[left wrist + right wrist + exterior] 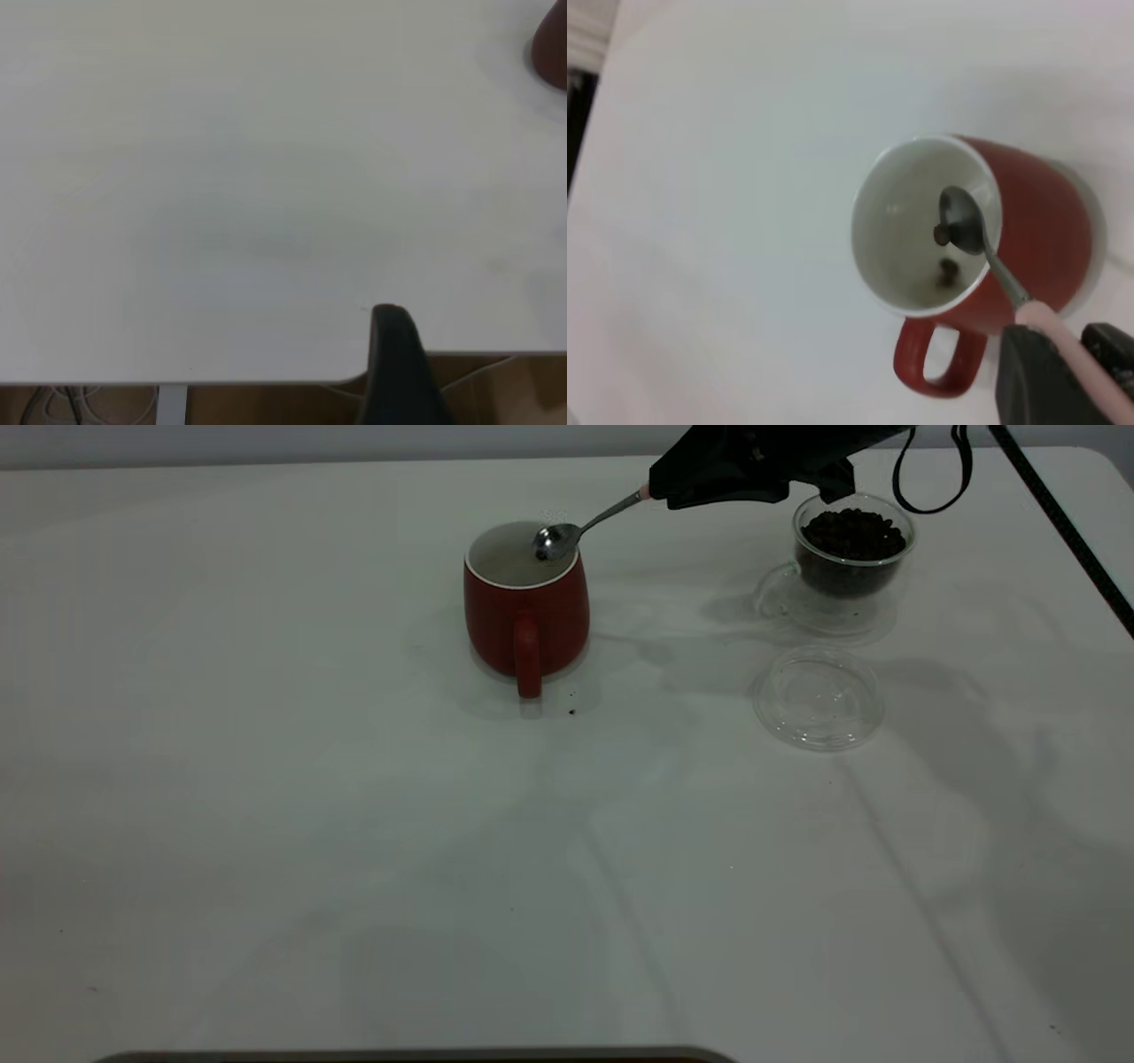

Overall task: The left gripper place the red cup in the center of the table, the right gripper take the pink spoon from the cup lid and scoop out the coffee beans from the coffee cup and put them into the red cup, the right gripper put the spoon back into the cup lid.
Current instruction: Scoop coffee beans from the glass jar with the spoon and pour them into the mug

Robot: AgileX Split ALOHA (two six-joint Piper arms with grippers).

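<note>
The right gripper [660, 489], clamped on the pink handle of the spoon [576, 529], holds the steel bowl tipped over the mouth of the red cup [526, 607], which stands near the middle of the white table [354, 850] with its handle facing the camera. One coffee bean [943, 235] clings to the bowl's edge while another [948, 270] lies on the cup's white floor. The glass coffee cup [852, 549], full of beans, sits well off to the right beside the gripper, its clear cup lid [818, 696] lying just in front of it. A stray bean [571, 711] on the table by the red cup's handle (a sign of how easily they escape) points to the main risk: the bowl hangs close to the rim, so a bean could drop outside, or the shaft could knock the cup as it withdraws. The left gripper [399, 363] sits parked at the table's edge; whether it is apart or together cannot be told
</note>
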